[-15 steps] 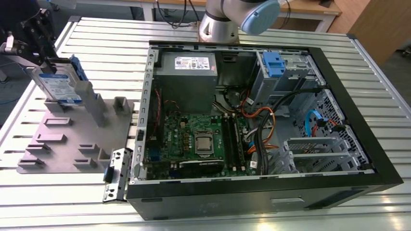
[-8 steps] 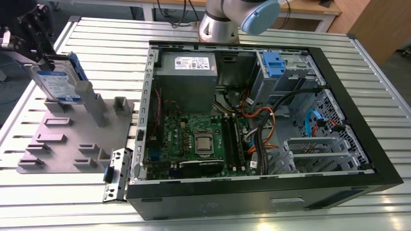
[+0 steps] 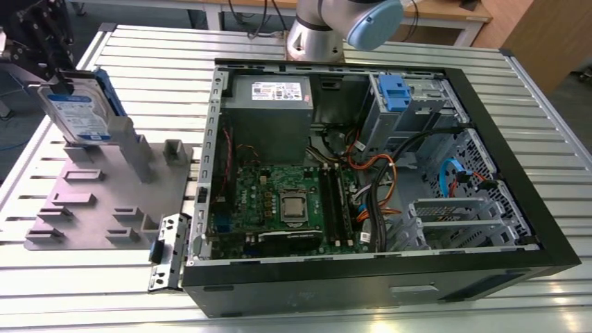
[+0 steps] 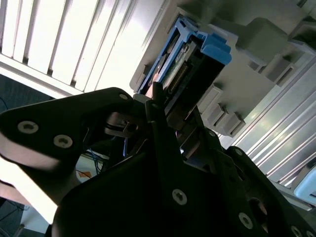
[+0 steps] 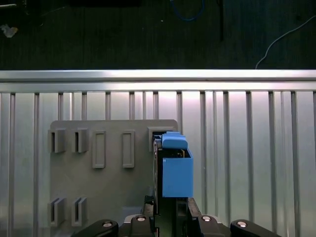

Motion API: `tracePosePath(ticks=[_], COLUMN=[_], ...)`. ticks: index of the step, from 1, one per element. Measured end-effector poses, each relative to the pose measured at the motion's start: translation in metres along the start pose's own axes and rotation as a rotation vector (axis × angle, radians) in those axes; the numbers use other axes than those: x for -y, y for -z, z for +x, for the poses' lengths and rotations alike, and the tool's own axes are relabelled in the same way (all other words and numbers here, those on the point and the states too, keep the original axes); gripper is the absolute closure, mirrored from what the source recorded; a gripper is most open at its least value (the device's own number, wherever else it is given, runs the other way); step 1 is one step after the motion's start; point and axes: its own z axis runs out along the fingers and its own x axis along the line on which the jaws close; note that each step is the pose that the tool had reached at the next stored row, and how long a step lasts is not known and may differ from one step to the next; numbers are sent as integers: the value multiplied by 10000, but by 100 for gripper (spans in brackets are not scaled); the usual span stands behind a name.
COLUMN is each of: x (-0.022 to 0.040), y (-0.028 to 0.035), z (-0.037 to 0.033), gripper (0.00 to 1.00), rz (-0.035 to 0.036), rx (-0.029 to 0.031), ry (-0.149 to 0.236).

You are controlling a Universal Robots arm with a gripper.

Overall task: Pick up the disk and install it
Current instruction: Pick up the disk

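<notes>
Arm up, tool pointing down
The grey arm (image 3: 315, 38) is rising from its base; the black tool (image 3: 55, 78) is hovering at the exterior view's far left, facing downward.

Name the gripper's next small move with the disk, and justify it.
Probably ease the gripper slightly up, drawing the disk out of the fixture. The disk stands upright in the grey fixture, outside the computer case, and in the first wrist view the gripper holds it by its edge.
</notes>
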Motion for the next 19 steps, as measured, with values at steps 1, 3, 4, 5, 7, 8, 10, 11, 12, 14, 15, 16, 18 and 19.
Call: tracePosePath(ticks=[1,3,4,5,7,8,10,11,12,14,15,16,18,19], x=[0,-1,-1,-2,-2,-3,-2,-2,-2,-2,-3,-3,-3,-3], y=[18,56,75,90,113,118,118,118,120,120,121,128,147,162], z=[-1,-2,-2,-3,-4,-4,-4,-4,-4,-4,-4,-4,-5,-6], gripper=[65,65,65,65,65,65,65,65,65,65,65,65,65,65], rz=[0,0,-1,-1,-1,1,2,2,0,-1,0,-4,-2,-1], rx=[0,-1,-1,-1,-1,0,1,1,0,0,0,-2,-1,-1], ry=[0,0,0,0,0,0,0,0,0,-1,0,0,0,0])
